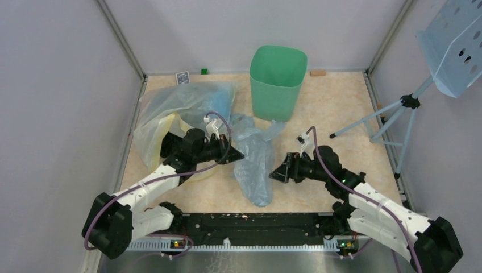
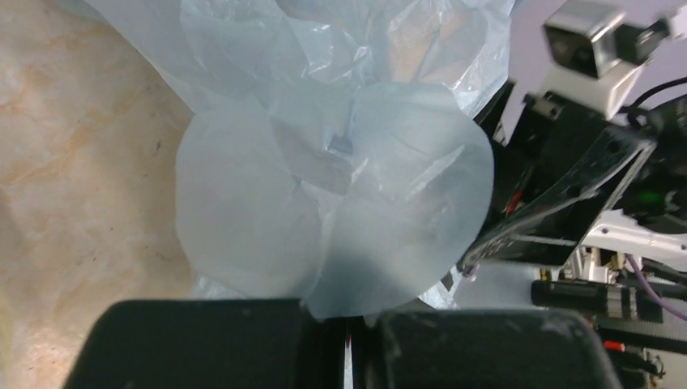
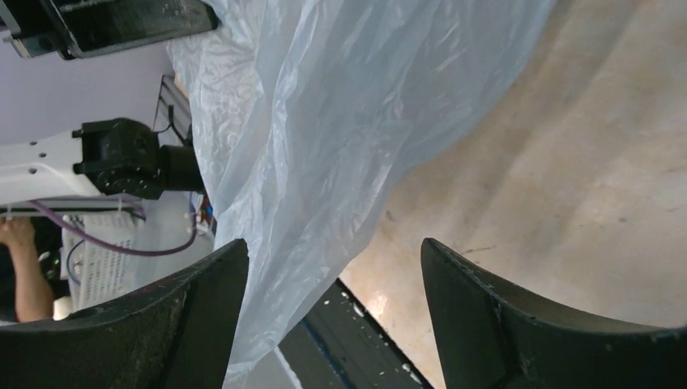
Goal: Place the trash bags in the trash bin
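Overall, the work surface is a beige marbled table [image 1: 341, 125] enclosed by pale walls. The largest loose item is a clear bag with a yellow tint [image 1: 170, 108], crumpled over the far-left area; blue material shows through its far side, and the left arm lies across its near part.

Next in size, the trash bin [image 1: 277, 79] stands upright at the far centre, mouth open upward, just right of that clear bag.

The trash bag [image 1: 256, 165] lies outside the bin, held up off the table between the two grippers. Its far end reaches the foot of the bin and its near end points toward the arm bases.

At the right wall, a tripod [image 1: 398, 122] carries a tilted, perforated pale-blue panel [image 1: 455, 45], well apart from the bag.

The left gripper [image 1: 237, 154] meets the left edge of the trash bag. The left wrist view shows its jaws closed together, with a fold of film pinched at the seam and ballooning out above.

The right gripper [image 1: 275, 173] faces the bag's right edge with its jaws spread wide. In the right wrist view the film [image 3: 340, 121] drapes against one finger [image 3: 202, 308] and grips nothing; bare table shows before the other.

Along the back wall lie three small items: a playing card [image 1: 182, 78], a wooden block [image 1: 318, 73] and a green cube [image 1: 204, 71].
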Robot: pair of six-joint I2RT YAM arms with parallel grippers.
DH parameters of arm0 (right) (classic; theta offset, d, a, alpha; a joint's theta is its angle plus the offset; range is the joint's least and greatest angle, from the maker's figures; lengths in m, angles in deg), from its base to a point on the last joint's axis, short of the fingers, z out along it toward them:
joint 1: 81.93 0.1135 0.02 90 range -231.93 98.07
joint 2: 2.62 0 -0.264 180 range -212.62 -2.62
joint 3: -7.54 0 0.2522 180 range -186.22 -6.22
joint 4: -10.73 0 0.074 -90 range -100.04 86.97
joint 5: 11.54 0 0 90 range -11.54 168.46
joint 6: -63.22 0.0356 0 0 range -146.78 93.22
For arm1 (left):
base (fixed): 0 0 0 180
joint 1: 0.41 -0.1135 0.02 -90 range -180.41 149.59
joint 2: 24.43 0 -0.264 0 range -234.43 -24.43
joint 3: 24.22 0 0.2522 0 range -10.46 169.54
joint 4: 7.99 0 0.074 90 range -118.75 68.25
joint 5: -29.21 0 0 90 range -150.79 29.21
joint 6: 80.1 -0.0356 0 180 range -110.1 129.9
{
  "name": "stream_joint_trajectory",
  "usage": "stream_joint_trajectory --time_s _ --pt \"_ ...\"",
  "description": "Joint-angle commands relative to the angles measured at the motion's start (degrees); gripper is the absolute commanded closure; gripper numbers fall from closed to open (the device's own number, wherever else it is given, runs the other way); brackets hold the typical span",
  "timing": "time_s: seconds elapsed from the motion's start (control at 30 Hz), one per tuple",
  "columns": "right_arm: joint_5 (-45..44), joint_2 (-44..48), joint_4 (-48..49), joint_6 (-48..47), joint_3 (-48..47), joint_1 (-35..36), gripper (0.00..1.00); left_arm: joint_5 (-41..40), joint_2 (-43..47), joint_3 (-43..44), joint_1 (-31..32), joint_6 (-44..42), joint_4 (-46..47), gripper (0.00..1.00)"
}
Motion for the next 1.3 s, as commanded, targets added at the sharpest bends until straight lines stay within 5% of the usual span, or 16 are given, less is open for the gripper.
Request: stream_joint_trajectory --time_s 0.0,0.1,0.2,0.33,0.37,0.6,0.8,1.03,1.17,1.27 --pt "0.9 -3.3 11.5 6.3 0.0 4.4 0.23 -2.7 3.7 -2.8 -0.4 8.4 9.6 1.0" --pt "-1.0 -6.0 14.2 8.8 0.6 6.9 0.25 -4.7 5.8 -5.4 -0.4 10.9 13.4 1.0" --pt "0.6 -8.2 19.9 12.2 2.3 7.1 0.4 -6.3 6.9 -7.0 -0.3 12.5 15.3 1.0" --pt "-3.6 -6.3 11.6 11.5 -0.5 7.1 0.97 -11.6 9.2 -6.1 -0.6 9.9 11.0 1.0" --pt "-6.4 -5.0 7.3 10.6 -2.0 7.0 1.0 -13.2 10.0 -5.2 -0.6 8.3 7.8 1.0" --pt "-27.4 7.1 -18.6 8.6 -5.1 1.9 1.0 -29.8 14.4 0.7 -2.7 0.6 -14.4 1.0" --pt "-29.1 14.9 -19.9 10.3 -1.0 -0.9 1.0 -30.6 15.7 -1.1 -3.4 0.6 -13.2 1.0" --pt "-31.4 13.6 -22.3 3.9 -5.0 -0.9 1.0 -22.0 14.1 -2.4 -3.4 0.9 -5.6 1.0" --pt "-27.1 8.2 -22.5 -4.0 -8.8 -0.9 0.42 -13.5 11.5 -3.7 -3.4 1.8 1.0 1.0" --pt "-21.9 4.3 -22.6 -9.0 -12.6 -0.9 0.31 -10.9 8.2 -3.9 -3.5 3.5 3.3 1.0"
